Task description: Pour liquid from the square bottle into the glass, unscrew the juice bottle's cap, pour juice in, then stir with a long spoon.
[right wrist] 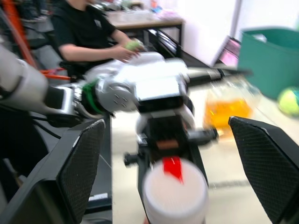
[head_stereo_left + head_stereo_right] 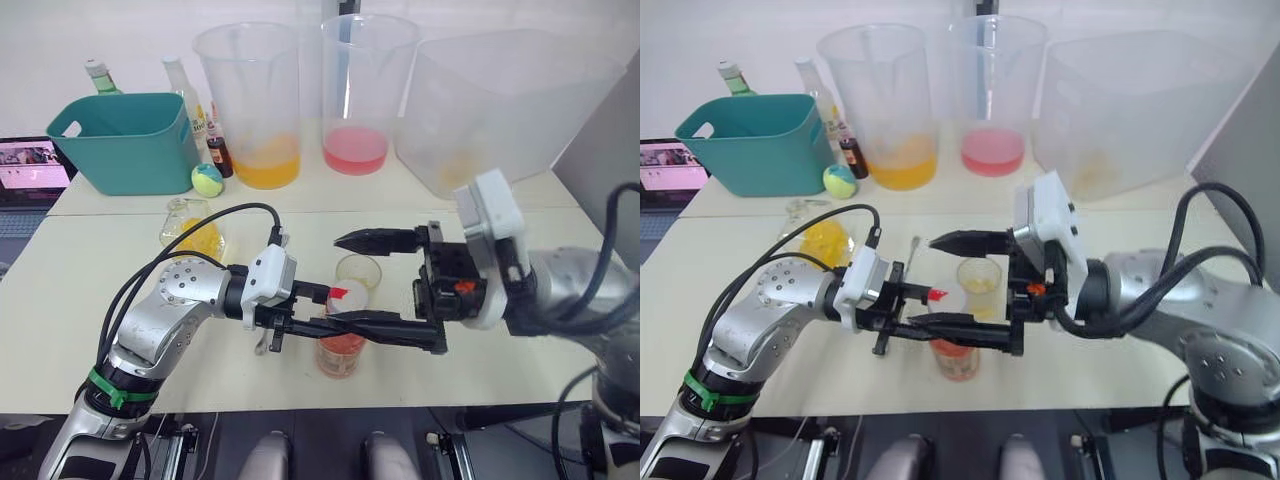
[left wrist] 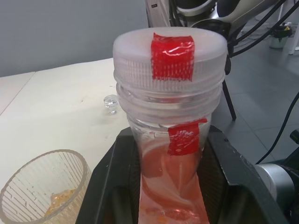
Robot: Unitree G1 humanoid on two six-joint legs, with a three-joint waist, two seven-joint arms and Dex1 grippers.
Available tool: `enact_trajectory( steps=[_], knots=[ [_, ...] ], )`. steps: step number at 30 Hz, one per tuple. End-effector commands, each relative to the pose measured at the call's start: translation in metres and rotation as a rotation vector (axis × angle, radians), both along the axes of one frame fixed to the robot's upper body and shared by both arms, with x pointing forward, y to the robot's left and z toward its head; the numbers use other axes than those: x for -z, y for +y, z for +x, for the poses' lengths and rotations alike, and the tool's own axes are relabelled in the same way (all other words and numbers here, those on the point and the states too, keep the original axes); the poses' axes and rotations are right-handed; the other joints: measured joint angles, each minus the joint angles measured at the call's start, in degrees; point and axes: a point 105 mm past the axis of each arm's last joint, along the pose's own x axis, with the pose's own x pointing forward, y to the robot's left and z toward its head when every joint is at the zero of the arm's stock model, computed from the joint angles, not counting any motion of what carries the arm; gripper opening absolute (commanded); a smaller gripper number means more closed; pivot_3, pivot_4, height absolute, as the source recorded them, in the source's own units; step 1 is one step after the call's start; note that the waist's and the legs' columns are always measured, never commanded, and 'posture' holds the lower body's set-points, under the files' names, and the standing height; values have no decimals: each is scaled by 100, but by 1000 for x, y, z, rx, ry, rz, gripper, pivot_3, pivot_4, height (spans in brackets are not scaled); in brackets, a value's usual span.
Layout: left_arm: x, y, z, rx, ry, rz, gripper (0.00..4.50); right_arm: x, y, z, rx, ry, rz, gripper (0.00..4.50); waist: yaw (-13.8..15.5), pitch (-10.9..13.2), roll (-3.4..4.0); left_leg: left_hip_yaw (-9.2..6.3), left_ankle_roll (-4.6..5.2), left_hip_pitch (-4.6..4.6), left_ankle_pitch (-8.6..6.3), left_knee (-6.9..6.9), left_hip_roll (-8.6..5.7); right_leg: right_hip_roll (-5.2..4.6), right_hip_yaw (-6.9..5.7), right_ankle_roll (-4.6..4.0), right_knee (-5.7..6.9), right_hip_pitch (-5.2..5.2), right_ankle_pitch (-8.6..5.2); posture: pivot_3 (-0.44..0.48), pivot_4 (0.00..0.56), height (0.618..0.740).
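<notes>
The left gripper (image 3: 163,196) had its jaws clamped on the juice bottle (image 3: 169,154); the right gripper (image 1: 173,163) stood with jaws wide apart, the juice bottle's cap (image 1: 175,190) between them, untouched.

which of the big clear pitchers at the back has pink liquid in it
The middle pitcher; the left pitcher holds orange liquid instead.

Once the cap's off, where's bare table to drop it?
Bare table lies right of the glass, under the open right pincer, out to the table's right edge. It's crowded on the left: the left pincer clamps the juice bottle, square bottle behind.
</notes>
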Motion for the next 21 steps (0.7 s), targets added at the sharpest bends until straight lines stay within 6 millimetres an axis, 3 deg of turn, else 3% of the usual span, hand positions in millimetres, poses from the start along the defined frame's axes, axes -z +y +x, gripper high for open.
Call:
enact_trajectory(
  steps=[1,19,20,21],
  knots=[
    [11,-1,3,0,35,40,1200,6,5,-7,33,-23,-19,4488,-18,0,0,0,1,2,0,0,1,1,0,0,1,0,0,0,150,738],
    [10,-4,1,12,47,35,1200,9,5,-4,186,-6,42,4488,2,0,0,1,1,2,0,1,0,1,0,0,-3,5,0,0,150,738],
    [11,-4,1,11,47,35,1200,9,5,-4,187,-6,42,4098,2,0,0,1,1,2,0,1,1,1,0,0,-3,5,0,0,150,738],
    [11,-4,2,10,46,36,1200,9,5,-3,187,-5,42,3989,1,0,0,1,1,2,0,1,1,1,0,0,-3,5,0,0,150,738]
  ],
)
